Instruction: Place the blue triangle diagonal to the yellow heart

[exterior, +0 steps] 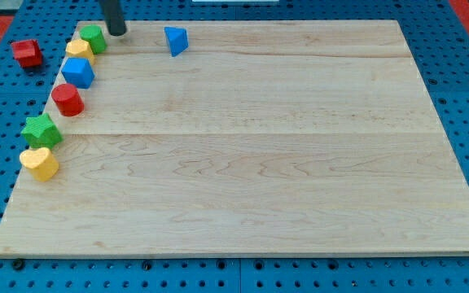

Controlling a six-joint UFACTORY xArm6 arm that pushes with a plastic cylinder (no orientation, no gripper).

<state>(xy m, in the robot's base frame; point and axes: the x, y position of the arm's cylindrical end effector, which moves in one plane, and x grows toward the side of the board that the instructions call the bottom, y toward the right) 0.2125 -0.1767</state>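
Our rod is cut off by the view's top, so we see only its lower end; we carry no gripper and hold nothing. My tip (117,33) rests at the worktop (251,146) top edge, just right of the green block (94,38), left of the blue triangle (176,40). The yellow heart (39,163) lies well apart, at the left edge

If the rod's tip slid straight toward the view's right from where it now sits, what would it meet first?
Probably the blue triangle: my tip sits to its left at nearly the same height in the view, with bare board between them.
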